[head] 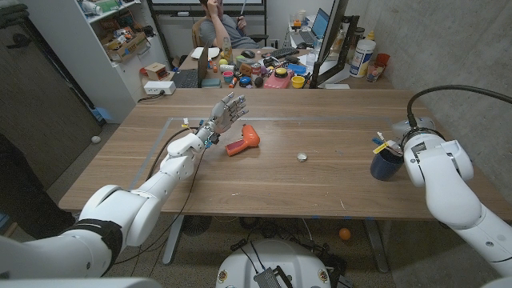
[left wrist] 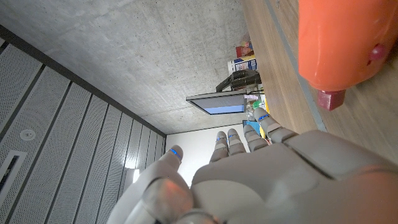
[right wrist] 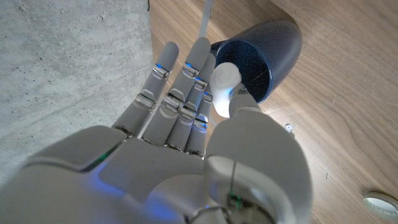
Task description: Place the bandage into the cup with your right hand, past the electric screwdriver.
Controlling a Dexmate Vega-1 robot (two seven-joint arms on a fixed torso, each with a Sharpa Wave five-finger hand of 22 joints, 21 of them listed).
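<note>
The dark blue cup (head: 386, 164) stands near the table's right edge; its open mouth (right wrist: 249, 68) shows in the right wrist view. My right hand (head: 382, 145) (right wrist: 186, 124) is right beside the cup, fingers straight and apart, thumb tip over the rim, a white object in its grasp. A small round whitish roll (head: 302, 157) (right wrist: 380, 203) lies on the wood between cup and screwdriver. The orange electric screwdriver (head: 244, 141) (left wrist: 342, 43) lies mid-table. My left hand (head: 228, 112) (left wrist: 249, 180) is raised just left of it, fingers spread, holding nothing.
The wooden table (head: 320, 188) has a pale line marked along its far side. Behind it is a cluttered desk (head: 264, 72) with a seated person (head: 228, 24), and shelves (head: 120, 32) stand at the back left. My right forearm (head: 436, 172) hides part of the right edge.
</note>
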